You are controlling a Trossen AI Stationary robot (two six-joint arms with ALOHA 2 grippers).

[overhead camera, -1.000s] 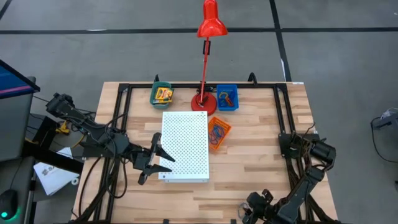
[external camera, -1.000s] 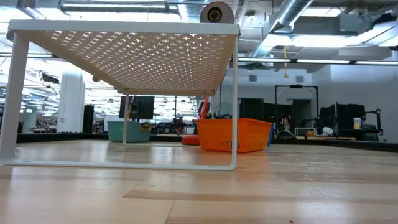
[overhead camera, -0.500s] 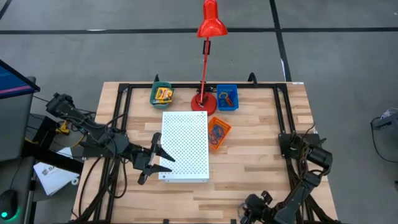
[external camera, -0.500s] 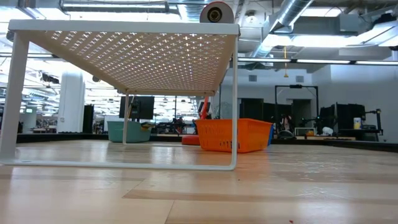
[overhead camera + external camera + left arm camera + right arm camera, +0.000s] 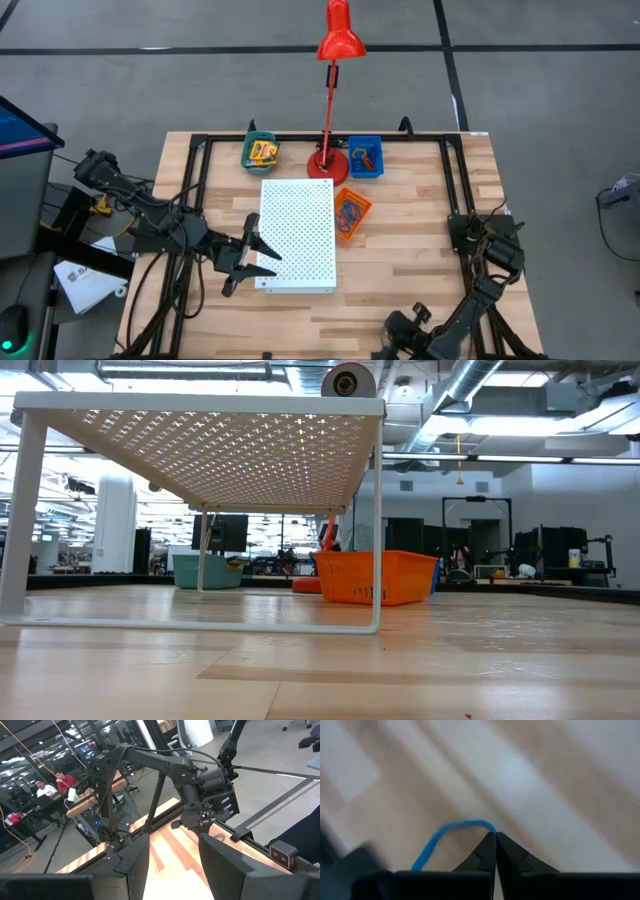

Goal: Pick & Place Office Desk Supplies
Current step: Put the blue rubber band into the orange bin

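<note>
**Right fingers pinched on a blue loop, low right of the frame**

Down at the lower right of the high view, the right gripper (image 5: pixel 400 338) sits near the tabletop (image 5: pixel 420 250) edge; its wrist view shows the fingers (image 5: pixel 487 851) closed on a blue loop (image 5: pixel 451 831) over blurry wood. Left gripper (image 5: pixel 243 262) hangs at the white board's (image 5: pixel 298 235) left edge, fingers spread. Boxes (image 5: pixel 262 151) lie in the green bin (image 5: pixel 249 147), upper middle, more loops (image 5: pixel 349 214) in the orange bin (image 5: pixel 364 203), and red and yellow items in the blue bin (image 5: pixel 365 157) by the lamp (image 5: pixel 330 90).
</note>
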